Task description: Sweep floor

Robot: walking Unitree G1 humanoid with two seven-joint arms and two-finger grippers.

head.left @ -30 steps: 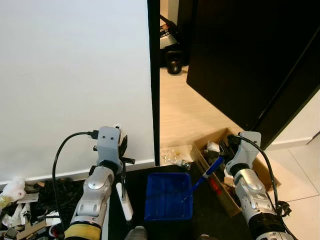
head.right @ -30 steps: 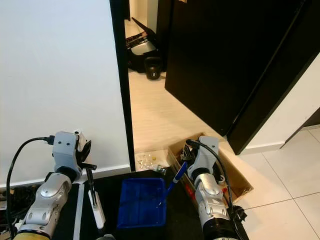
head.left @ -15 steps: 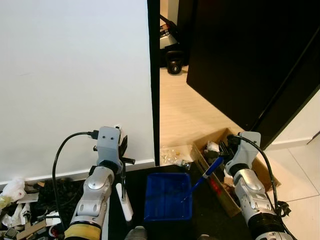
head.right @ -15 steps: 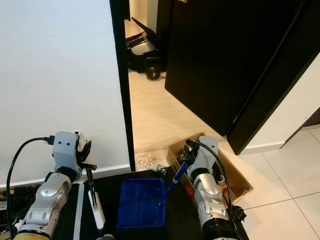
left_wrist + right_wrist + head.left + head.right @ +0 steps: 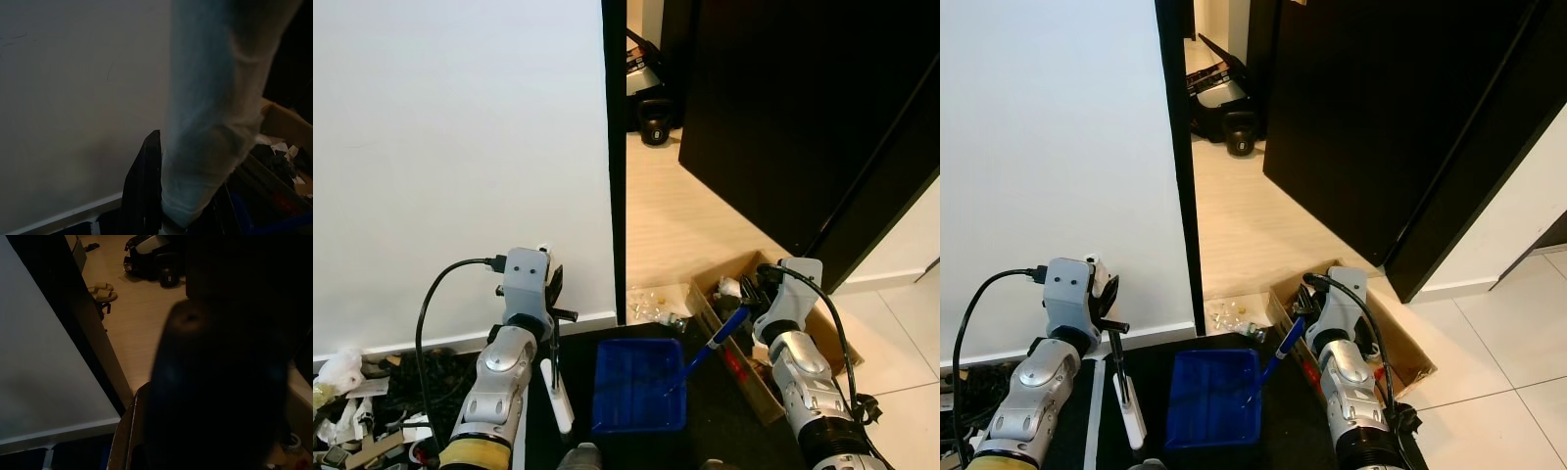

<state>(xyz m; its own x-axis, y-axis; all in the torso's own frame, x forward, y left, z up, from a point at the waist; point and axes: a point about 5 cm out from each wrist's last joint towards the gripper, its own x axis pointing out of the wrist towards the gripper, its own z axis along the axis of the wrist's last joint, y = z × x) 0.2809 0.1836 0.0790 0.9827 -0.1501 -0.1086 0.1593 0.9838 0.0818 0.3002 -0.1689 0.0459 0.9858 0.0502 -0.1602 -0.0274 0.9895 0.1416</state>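
Dustpan (image 5: 639,385) sits low by its blue handle pinched in the right claw (image 5: 751,294), ready for litter (image 5: 656,305), while the left claw (image 5: 551,318) grips a white brush (image 5: 557,392).

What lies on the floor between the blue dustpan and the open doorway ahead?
A small heap of pale scraps lies just beyond the blue dustpan, at the doorway threshold beside the cardboard box; past it, bare wood floor. Both eye views show it.

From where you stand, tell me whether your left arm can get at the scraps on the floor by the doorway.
Probably not yet. The left tool holds a white handle by the wall, and the blue dustpan, held by the right tool, lies between it and the scraps.
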